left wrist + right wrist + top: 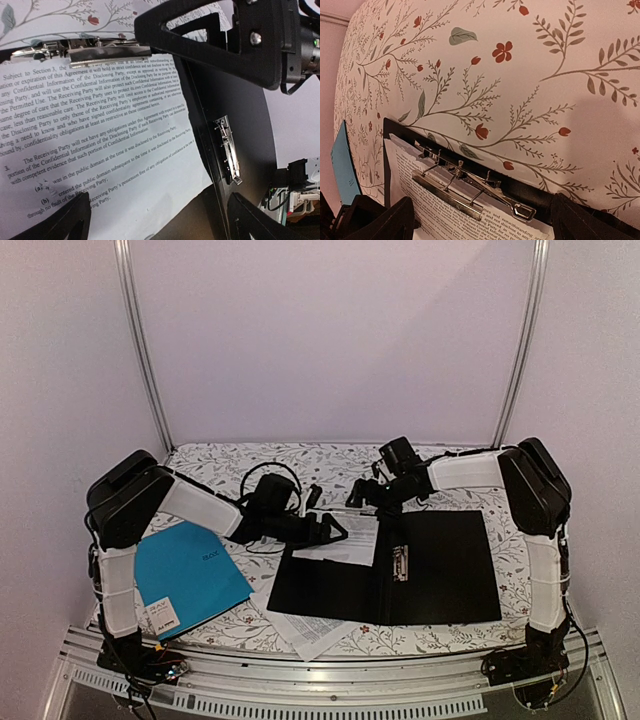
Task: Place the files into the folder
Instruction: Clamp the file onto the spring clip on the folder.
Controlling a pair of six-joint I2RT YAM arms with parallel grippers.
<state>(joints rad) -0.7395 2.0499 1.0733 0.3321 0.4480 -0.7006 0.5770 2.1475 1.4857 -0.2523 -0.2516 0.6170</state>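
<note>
From above, the left claw (335, 529) and the right claw (362, 496) hover close together over the far side of a large flat black rectangular folder (445, 570), which lies opened out on the worktop covered with a floral-print cloth (220, 465). Both claws are spread wide and empty. The folder extends from below the claws toward the arm bases. A narrow silver metal clip (400, 562) sits along its middle fold, nearer the bases than the right claw. White paper files printed with black text (312, 632) stick out from under the folder's near left edge, well short of the left claw. A teal-blue flat folder (190, 575) lies farther out on that claw's left.

From the left wrist, the two black fingers (55, 225) stand far apart at the lower corners, gripping nothing. A printed sheet lies directly below them. Its upper edge is held under a silver spring clamp (100, 50), and the black folder with its narrow clip is just to the right.

From the right wrist, the fingers (590, 220) are likewise spread and empty. The clamped sheets lie just ahead of and below them, resting on a black surface, with the teal folder off to the left.
</note>
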